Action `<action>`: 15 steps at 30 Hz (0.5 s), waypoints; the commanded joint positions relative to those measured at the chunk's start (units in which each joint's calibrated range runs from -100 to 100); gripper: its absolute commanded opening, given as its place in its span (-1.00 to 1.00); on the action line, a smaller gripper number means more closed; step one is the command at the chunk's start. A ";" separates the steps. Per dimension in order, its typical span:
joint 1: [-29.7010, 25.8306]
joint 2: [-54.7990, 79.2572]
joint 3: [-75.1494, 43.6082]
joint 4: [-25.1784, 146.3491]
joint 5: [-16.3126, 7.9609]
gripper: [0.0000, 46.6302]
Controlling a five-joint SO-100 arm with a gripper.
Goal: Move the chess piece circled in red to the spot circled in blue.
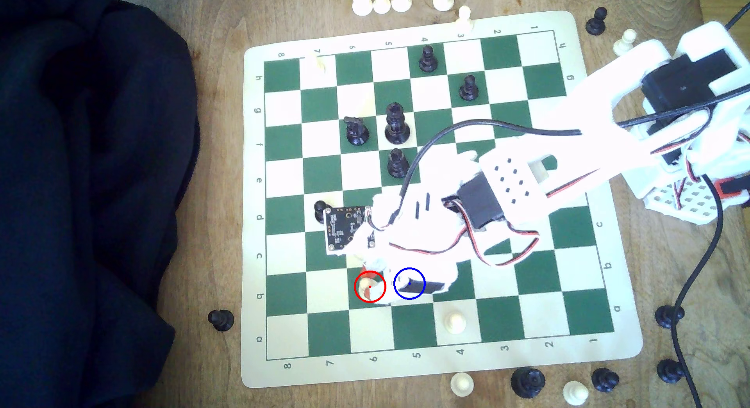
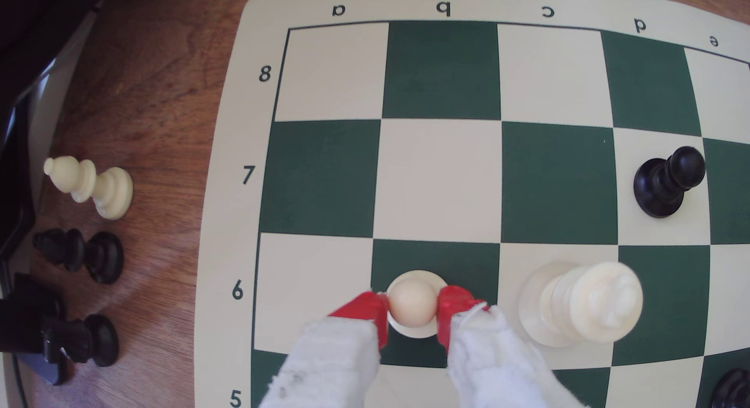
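My jaws [image 2: 413, 308] are clamped on the ball head of the small cream-white plastic pawn [image 2: 413, 303]; red fingertips [image 2: 371, 310] touch it on both sides. The pawn stands upright on green square b6, low centre of the wrist frame, inside the red ring [image 1: 369, 286] at lower centre of the exterior frame. The blue-ringed cream square [image 1: 409, 283] is the next square toward the exterior view's right, partly covered by my arm. A taller cream-white piece [image 2: 580, 302] stands on c6 beside the pawn, apart from it. A black pawn [image 2: 667, 181] is on d7.

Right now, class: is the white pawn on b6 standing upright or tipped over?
Upright. In the wrist view the white pawn shows its ball head centred over its round base, with the gripper closed on the head from both sides.
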 commanded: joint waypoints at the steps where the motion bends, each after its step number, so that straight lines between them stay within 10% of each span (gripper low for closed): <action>1: -0.10 -11.68 -5.40 2.48 -0.10 -0.99; 15: -1.97 -29.08 15.18 3.54 -0.78 -0.99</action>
